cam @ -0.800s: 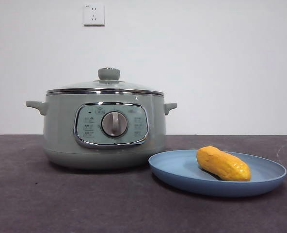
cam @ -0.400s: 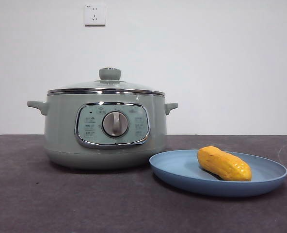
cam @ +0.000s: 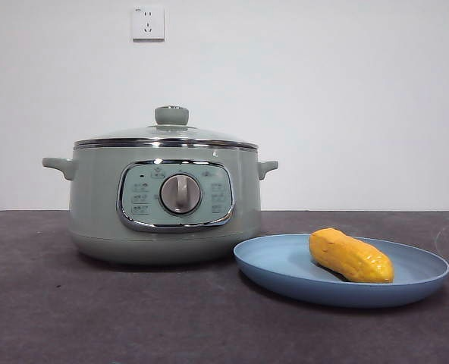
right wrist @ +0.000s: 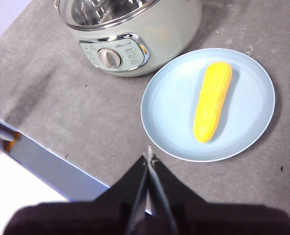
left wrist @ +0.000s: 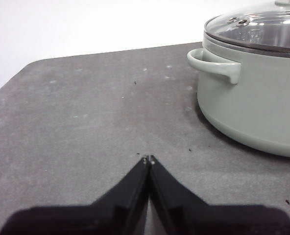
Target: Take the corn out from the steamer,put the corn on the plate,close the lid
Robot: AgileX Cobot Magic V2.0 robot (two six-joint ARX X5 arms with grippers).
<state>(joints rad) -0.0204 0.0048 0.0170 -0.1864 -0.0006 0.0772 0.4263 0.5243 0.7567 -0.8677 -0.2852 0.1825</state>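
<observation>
Corn [cam: 351, 256] on plate [cam: 285, 265] (lid [cam: 166, 134] on steamer [cam: 95, 205]).

Your left gripper [left wrist: 148, 160] has its two black jaws pressed together, tips touching. Your right gripper [right wrist: 149, 157] is the same, jaws closed with nothing between them.

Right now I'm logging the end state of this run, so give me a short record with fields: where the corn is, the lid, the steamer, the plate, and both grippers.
corn: lying on the plate, across its middle
plate: on the table beside the steamer, holding only the corn
lid: seated on the steamer, knob up
steamer: closed, upright on the table
left gripper: shut, empty, over bare table next to the steamer
right gripper: shut, empty, raised above the plate's edge
</observation>
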